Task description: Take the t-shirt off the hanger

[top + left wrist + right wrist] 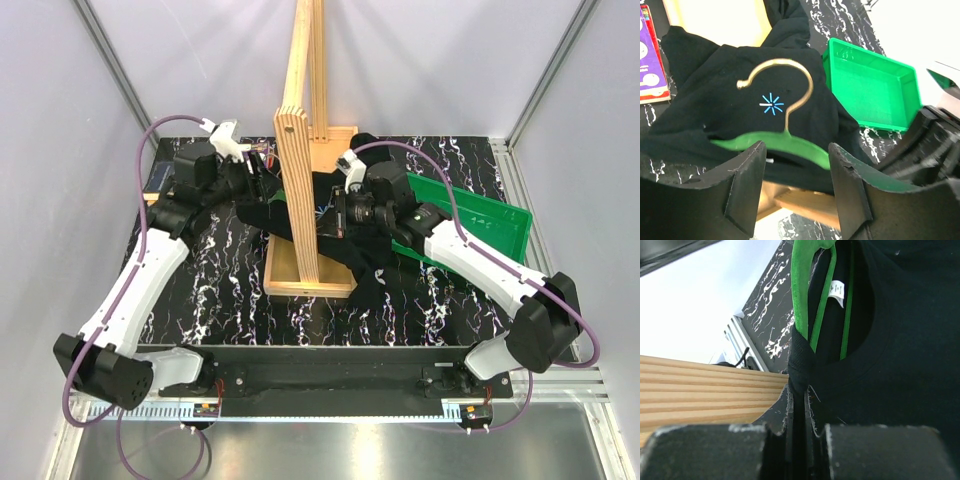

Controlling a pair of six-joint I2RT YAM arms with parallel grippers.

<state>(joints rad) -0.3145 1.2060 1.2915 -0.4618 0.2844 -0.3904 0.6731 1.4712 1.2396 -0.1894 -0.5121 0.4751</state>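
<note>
T-shirt (700, 100): black, held up above the table (230, 270) at the wooden stand (300, 190), one edge touching the green tray (870, 100).
Hanger (790, 142): green, brass-coloured hook (790, 80) lying on the shirt; its arms are inside the neck opening.
Right gripper (799, 390): clamped on the collar (800, 365), beside the white label (836, 292).
Left gripper (796, 146): jaws apart, tips at the hanger's shoulder, nothing gripped.
Purple booklet (650, 60): beside the shirt.

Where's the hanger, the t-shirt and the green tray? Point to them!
hanger (790, 142): left wrist view, on the green bar just under the hook.
t-shirt (710, 95): left wrist view, on the black cloth left of the hook.
green tray (875, 95): left wrist view, on its bare floor.
</note>
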